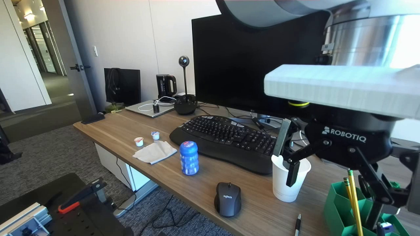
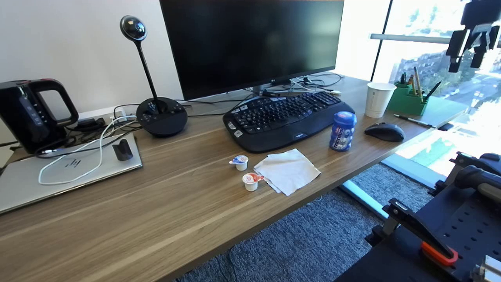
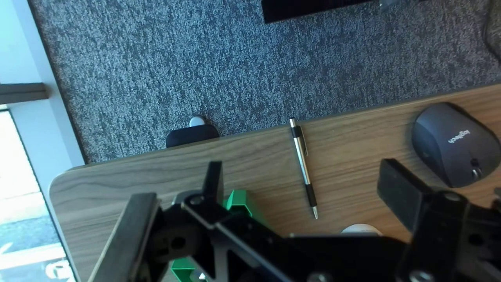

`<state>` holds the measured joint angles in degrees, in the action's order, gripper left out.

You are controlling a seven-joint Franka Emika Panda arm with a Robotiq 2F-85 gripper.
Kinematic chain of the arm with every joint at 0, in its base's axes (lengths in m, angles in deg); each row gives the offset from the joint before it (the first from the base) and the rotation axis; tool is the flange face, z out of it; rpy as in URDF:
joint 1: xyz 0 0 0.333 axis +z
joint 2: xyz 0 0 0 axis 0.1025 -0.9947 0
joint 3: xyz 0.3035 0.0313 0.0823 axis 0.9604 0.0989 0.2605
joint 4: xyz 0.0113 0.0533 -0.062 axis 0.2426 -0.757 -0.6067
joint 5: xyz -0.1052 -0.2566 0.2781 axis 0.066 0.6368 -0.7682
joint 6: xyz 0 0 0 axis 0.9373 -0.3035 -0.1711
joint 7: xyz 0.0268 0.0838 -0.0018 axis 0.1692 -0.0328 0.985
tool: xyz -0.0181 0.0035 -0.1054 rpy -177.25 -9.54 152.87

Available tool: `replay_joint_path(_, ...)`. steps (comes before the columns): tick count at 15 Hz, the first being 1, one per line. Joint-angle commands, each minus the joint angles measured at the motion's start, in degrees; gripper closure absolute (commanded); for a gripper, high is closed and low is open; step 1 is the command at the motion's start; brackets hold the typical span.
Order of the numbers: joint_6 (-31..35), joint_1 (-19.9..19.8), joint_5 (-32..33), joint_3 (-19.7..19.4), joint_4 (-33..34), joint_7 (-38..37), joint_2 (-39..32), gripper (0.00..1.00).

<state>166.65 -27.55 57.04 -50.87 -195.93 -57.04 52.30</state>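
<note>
1) The tool hangs above the desk, its jaws spread wide and holding nothing
2) The pen, seen framed by the jaws in the wrist view, lies near the white cup, towards the desk's front edge, its tip the end closer to the cup
3) Beside the upright white cup, on the window side, sits a green organizer with pencils and pens in it
4) On the white cup's other side, nearer the front edge, is the mouse
5) Also near the white cup is the keyboard, with the monitor behind it
6) Farther from the white cup come, in order, the blue bottle, the white cloth and two small creamer tubs
</note>
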Motion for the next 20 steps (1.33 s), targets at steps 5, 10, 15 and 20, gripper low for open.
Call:
replay_joint_path(5, -7.01, -0.83, -0.57, 0.39, -3.71, 9.45, 7.57, 0.00)
replay_joint_path(10, -8.66, -0.31, -0.80, -0.13, -3.78, 10.23, 8.75, 0.00)
replay_joint_path(15, -6.76, 0.07, -0.46, 0.04, -4.30, 10.68, 7.37, 0.00)
replay_joint_path(20, -3.86, 0.17, -0.85, 0.60, -2.82, 11.19, 4.07, 0.00)
